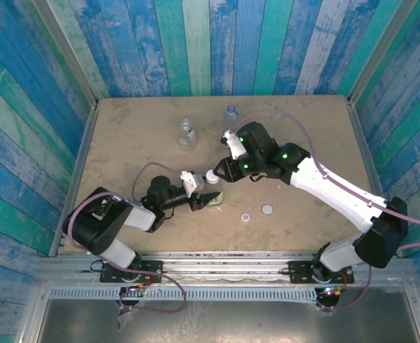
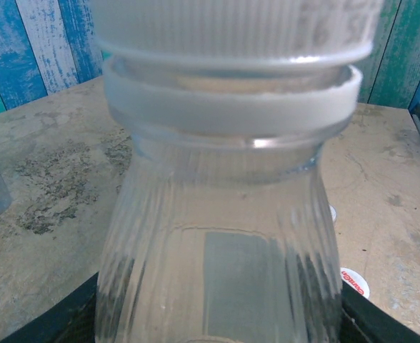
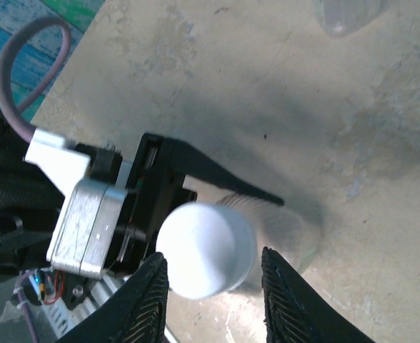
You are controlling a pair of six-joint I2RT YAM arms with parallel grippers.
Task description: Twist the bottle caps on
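My left gripper (image 1: 208, 200) is shut on the clear ribbed bottle with a green label (image 1: 216, 199), gripping its body. In the left wrist view the bottle (image 2: 221, 236) rises between the black fingers (image 2: 60, 321). A plain white cap (image 1: 212, 176) sits on its neck, with the white ring (image 2: 231, 107) just under it. My right gripper (image 3: 213, 257) stands open around this cap (image 3: 206, 246), its ridged fingers (image 3: 149, 300) on either side with a narrow gap. Two more caps lie on the table: a white one with a red-blue mark (image 1: 245, 216) and a pale grey one (image 1: 268, 209).
A clear bottle (image 1: 187, 133) and a blue-tinted bottle (image 1: 231, 112) stand at the back of the tan table (image 1: 310, 121). Blue-green plank walls (image 1: 196, 43) close in the back and both sides. The marked cap (image 2: 353, 281) lies just right of the left gripper.
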